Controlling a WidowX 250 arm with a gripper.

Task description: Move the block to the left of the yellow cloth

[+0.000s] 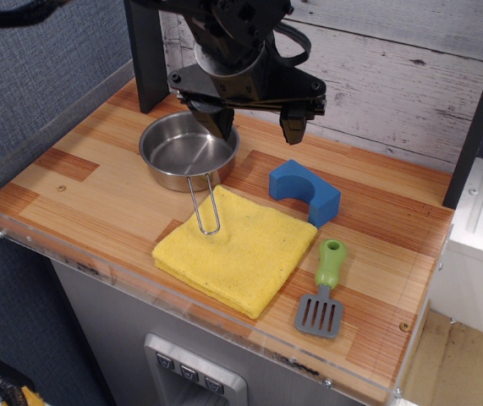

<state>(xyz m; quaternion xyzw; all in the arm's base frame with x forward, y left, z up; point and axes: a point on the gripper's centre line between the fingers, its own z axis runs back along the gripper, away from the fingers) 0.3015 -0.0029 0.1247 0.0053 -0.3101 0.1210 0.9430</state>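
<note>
Two spread fingers on our gripper (pixel 254 120) hang empty near the block (pixel 305 191), which sits just right of the yellow cloth (pixel 233 247), so we judge pickup pending.

There is one blue block (pixel 304 191). There is one yellow cloth (pixel 235 248). There is one shiny metal pot (pixel 187 150) with one wire handle. There is one spatula (pixel 322 291) with a green handle. There is one robot gripper (pixel 253 118), and it seems to have two dark fingers, though the left one is hard to see.
</note>
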